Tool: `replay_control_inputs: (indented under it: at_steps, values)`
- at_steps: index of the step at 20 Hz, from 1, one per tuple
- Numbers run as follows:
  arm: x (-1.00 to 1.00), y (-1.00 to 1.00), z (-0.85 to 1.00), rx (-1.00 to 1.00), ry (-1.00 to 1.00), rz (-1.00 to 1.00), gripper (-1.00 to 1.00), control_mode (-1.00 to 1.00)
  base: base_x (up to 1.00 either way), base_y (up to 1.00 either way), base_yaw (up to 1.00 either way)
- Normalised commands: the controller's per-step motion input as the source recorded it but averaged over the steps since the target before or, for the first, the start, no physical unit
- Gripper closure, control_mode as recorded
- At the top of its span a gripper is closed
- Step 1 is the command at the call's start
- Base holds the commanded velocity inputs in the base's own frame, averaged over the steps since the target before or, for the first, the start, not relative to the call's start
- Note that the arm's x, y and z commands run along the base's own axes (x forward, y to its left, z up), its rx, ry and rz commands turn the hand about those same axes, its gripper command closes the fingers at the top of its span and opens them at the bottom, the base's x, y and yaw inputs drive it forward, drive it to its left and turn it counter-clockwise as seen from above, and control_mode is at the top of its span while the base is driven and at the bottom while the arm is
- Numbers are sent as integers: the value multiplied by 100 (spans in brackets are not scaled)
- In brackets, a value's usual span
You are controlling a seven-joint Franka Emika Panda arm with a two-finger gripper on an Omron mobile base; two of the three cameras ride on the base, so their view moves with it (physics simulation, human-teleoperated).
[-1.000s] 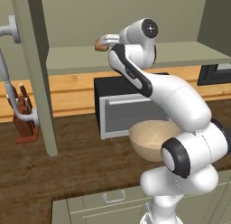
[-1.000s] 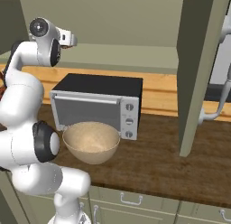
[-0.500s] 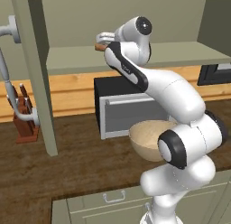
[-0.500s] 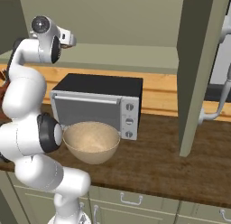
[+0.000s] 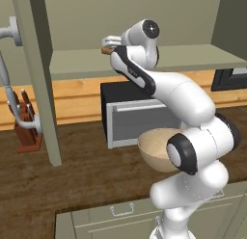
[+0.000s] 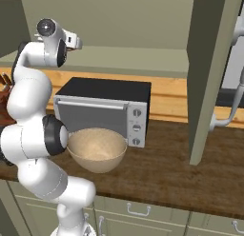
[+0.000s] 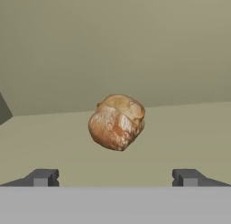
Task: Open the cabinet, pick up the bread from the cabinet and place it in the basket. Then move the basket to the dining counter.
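The cabinet stands open, with its green shelf [image 5: 183, 57] [image 6: 143, 63] bare except for the bread [image 7: 116, 121], a small tan-brown lump also seen as a brown sliver [image 5: 106, 50] under the hand. My gripper [image 7: 115, 178] [image 5: 109, 42] [image 6: 76, 41] is open at shelf height. The bread lies just ahead of the fingertips [image 7: 43, 177], centred between them and untouched. The beige basket [image 5: 157, 149] [image 6: 97, 149] rests on the worktop in front of the microwave, beside my arm's base. The dining counter is out of view.
A black-and-silver microwave [image 5: 135, 112] [image 6: 102, 111] stands under the shelf. The open cabinet doors [image 5: 36, 79] [image 6: 209, 73] hang over the dark wood worktop [image 6: 181, 178] on either side. A knife block [image 5: 26, 129] stands at the left.
The hand has edged slightly further along the shelf toward the bread. The jaws stay open and the bread and basket have not moved.
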Motion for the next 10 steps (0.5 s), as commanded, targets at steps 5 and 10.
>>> replay_control_inputs:
  at_steps: [5,10]
  values:
    - [21,1,0,0,0,0,-100,-100,0,0,0]
    - [16,2,-1,0,0,0,-100,-100,0,0,0]
